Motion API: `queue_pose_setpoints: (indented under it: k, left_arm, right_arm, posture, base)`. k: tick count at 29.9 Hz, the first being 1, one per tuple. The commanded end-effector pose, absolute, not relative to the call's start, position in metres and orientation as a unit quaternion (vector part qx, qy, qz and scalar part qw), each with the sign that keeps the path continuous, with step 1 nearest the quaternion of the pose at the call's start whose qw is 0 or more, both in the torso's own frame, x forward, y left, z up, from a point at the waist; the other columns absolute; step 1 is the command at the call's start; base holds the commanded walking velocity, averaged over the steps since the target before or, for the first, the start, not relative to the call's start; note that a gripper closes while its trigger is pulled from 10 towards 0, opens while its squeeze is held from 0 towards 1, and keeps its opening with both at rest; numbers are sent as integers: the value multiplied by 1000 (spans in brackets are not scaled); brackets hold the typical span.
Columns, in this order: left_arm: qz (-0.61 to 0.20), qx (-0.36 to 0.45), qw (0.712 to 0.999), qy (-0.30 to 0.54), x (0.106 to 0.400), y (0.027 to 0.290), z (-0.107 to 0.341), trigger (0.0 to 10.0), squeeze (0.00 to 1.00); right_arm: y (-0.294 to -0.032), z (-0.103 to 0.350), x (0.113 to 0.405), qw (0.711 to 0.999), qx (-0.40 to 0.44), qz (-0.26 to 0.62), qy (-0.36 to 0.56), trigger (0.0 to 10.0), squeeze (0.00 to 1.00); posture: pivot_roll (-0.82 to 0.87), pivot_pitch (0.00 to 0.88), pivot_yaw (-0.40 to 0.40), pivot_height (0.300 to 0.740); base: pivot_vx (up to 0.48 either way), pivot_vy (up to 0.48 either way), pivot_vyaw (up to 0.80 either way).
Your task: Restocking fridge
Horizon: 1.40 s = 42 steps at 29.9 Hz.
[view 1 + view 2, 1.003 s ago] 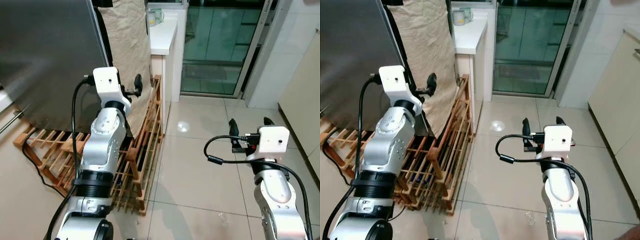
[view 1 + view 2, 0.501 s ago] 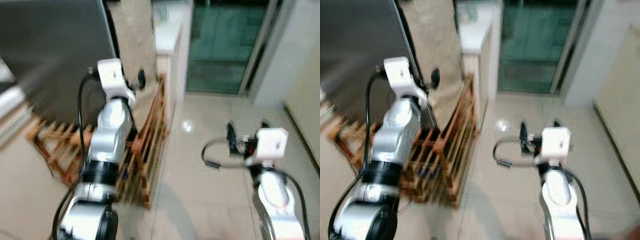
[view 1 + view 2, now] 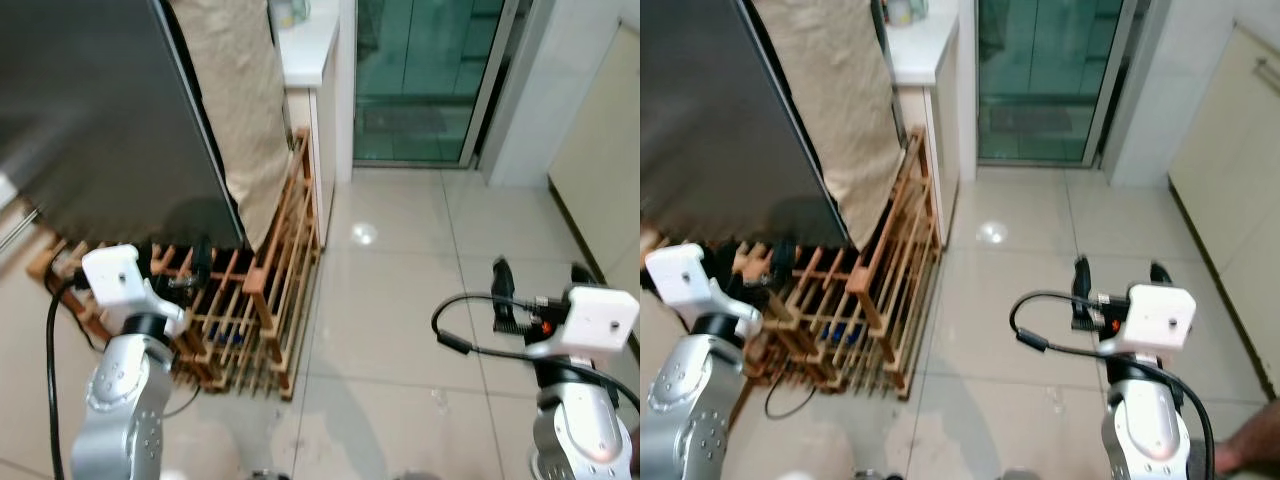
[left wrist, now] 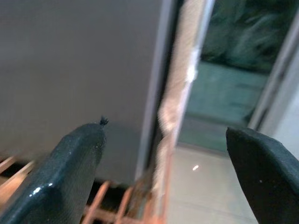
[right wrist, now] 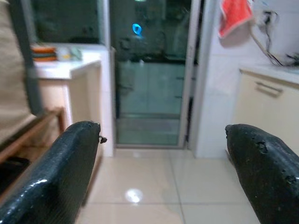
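The fridge (image 3: 95,110), a tall dark grey slab with a beige cloth (image 3: 240,90) draped down its side, stands on a wooden rack (image 3: 265,300). The left hand (image 4: 168,172) is low before it, fingers spread wide and empty; the right hand (image 5: 163,172) likewise gapes empty over the tiled floor (image 3: 400,290).

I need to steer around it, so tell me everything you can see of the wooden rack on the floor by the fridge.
The wooden rack is a slatted frame of reddish-brown wood, built of thin bars between thicker posts. It stands on the tiled floor, under and beside the dark fridge, with one tall slatted side running along the white counter's base. A beige cloth hangs down over its upper edge. A black cable trails on the floor at its front. The left end effector hovers before it.
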<state>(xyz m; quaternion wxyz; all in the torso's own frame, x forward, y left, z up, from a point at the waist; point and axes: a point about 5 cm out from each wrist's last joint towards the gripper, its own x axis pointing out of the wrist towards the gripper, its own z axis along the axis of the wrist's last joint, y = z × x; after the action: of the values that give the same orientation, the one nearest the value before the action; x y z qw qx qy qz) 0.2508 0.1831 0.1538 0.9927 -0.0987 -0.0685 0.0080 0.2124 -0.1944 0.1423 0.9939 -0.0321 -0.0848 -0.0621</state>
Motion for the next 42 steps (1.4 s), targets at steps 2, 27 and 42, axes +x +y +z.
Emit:
queue_pose_setpoints:
  k: [2,27,42]
  left_arm:
    - [-5,-85,994,-70,255,178,161,10000,0]
    - [-58,-65,990,-108,271,155,181,10000,0]
    - [-82,-49,990,-105,303,149,199,10000,0]
  right_arm:
    - [-194,136,219,995,-26,-60,-73,10000,0]
    - [-186,133,243,996,-41,-27,-75,10000,0]
    - [-183,129,246,997,-41,-24,-68,10000,0]
  posture:
    - [-121,0,71,740]
    - [-121,0,76,740]
    - [-121,0,83,740]
  base:
    - [0,0,0]
    - [458,0,0]
    - [0,0,0]
